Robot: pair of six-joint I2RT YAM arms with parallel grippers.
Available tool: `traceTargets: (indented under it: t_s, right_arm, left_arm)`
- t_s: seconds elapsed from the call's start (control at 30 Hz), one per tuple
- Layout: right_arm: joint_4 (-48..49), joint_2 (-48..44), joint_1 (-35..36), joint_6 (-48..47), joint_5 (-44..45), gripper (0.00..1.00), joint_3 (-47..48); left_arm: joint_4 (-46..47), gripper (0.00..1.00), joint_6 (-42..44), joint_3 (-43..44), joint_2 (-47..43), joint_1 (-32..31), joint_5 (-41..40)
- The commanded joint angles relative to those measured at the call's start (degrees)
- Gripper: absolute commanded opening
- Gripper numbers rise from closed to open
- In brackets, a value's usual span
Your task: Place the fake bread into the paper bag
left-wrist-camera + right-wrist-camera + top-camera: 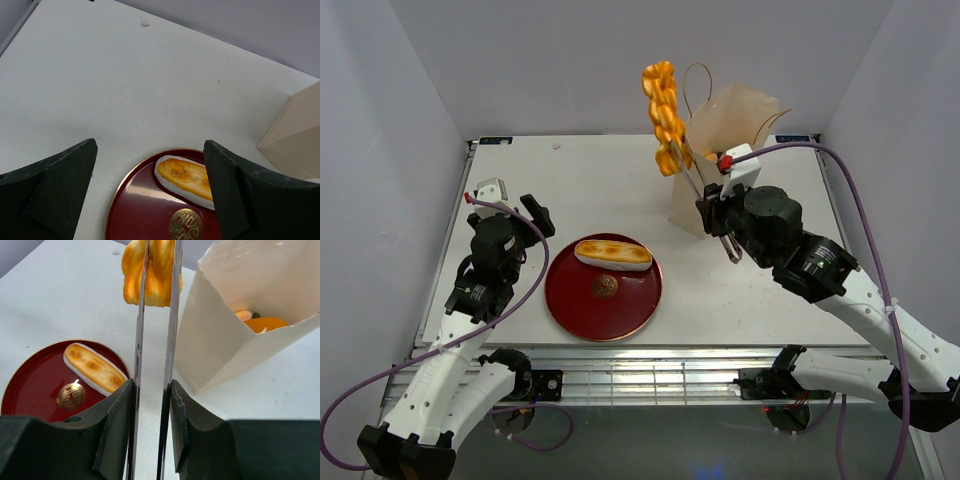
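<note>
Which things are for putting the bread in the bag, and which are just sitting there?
For the job: braided loaf, long roll, paper bag, tongs, right gripper.
Just sitting there: red plate, left gripper.

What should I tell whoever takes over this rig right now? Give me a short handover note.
Right gripper: shut on the metal tongs, which pinch a braided loaf raised beside the paper bag's open mouth.
Left gripper: open, empty, by the red plate.
Done: at least one orange pastry already lies in the bag.
Left: drop the loaf in, then probably fetch the long roll on the plate.
</note>
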Motion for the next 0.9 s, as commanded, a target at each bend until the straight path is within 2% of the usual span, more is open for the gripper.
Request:
traceTargets:
  t_s: [0.0,0.4,0.53,0.87]
  right_arm:
    - [5.1,-2.2,-0.7,0.5,8.4,0.27,2.9]
    - [6.1,-2.1,-4.5,0.8,16.2,0.28,2.6]
    - [6.1,-1.3,-7.2,1.2,15.0,0.28,2.5]
    - [7.1,1.4,-15.6,2.9,5.3,0.32,0.3]
  left_arm:
    - [-0.3,0.98,-0.1,0.1,-0.8,-0.3,0.2]
    - [-0.3,0.98,-0.1,0.0,-0.7,-0.3,0.7]
    - [-0.3,0.98,-0.1,0.1,-0.5,-0.3,0.7]
    - [-0.3,0.98,-0.1,0.1,-0.5,-0.3,1.1]
